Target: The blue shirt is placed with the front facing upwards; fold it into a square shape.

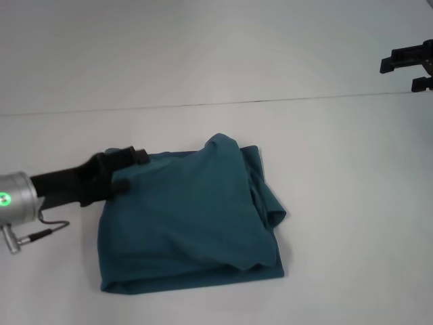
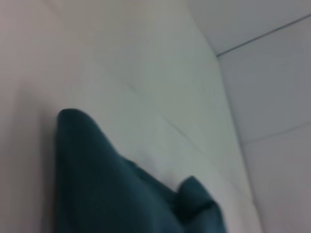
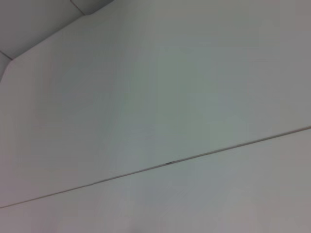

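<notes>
Blue shirt [image 1: 189, 223] lying folded into a rough square on the white counter [image 1: 338, 203], near the middle of the head view and somewhat toward the robot's left. Left side: the left end effector [image 1: 125, 169] reaches in low from the left edge and sits at the shirt's far left corner, its dark tip touching the cloth; its fingers are parted, not closed on the fabric. Centre: the top layer of the shirt is fairly smooth, with a raised hump at the far edge. Right side of the shirt: loose folds bunch along the edge and a lower layer shows beneath. Far right: the right end effector [image 1: 413, 64] hangs well apart from the shirt, at the upper right edge, its fingers parted and holding nothing.
</notes>
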Controlling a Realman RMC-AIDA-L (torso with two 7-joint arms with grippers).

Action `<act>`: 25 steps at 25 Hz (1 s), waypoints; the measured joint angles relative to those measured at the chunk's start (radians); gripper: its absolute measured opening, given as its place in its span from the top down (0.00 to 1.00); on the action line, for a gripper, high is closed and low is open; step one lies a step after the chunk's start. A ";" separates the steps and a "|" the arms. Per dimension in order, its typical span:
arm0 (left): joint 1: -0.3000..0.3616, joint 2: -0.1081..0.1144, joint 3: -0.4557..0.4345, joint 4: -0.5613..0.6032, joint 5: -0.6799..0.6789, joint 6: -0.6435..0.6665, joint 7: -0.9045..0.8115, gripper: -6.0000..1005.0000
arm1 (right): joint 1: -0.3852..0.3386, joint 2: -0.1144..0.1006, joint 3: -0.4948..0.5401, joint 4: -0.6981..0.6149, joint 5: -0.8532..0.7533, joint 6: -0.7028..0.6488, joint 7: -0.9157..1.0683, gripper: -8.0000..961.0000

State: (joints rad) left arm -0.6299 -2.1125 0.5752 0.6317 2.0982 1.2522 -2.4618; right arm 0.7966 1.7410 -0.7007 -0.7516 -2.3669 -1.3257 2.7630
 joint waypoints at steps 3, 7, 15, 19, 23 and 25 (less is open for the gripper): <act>-0.002 -0.011 0.009 -0.030 -0.002 -0.048 0.021 0.17 | -0.002 0.001 0.001 0.000 0.000 -0.001 -0.002 0.03; -0.024 -0.028 0.018 -0.076 -0.008 -0.094 0.072 0.13 | -0.004 0.001 0.004 0.000 0.000 -0.002 -0.002 0.03; 0.000 -0.016 -0.007 0.025 -0.094 0.031 0.065 0.13 | -0.001 0.000 0.004 0.000 0.000 -0.007 -0.006 0.03; -0.010 -0.019 -0.002 -0.002 -0.103 0.016 0.064 0.13 | -0.001 0.003 0.005 0.000 0.000 -0.007 -0.009 0.03; -0.040 -0.026 0.034 -0.093 -0.101 -0.068 0.086 0.13 | 0.001 0.006 0.006 0.000 0.000 -0.007 -0.010 0.03; -0.057 -0.026 0.045 -0.137 -0.100 -0.124 0.103 0.13 | 0.000 0.007 0.006 0.000 0.000 -0.007 -0.012 0.03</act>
State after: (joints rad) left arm -0.6865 -2.1384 0.6200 0.4949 1.9981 1.1286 -2.3591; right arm 0.7970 1.7477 -0.6951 -0.7516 -2.3669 -1.3327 2.7515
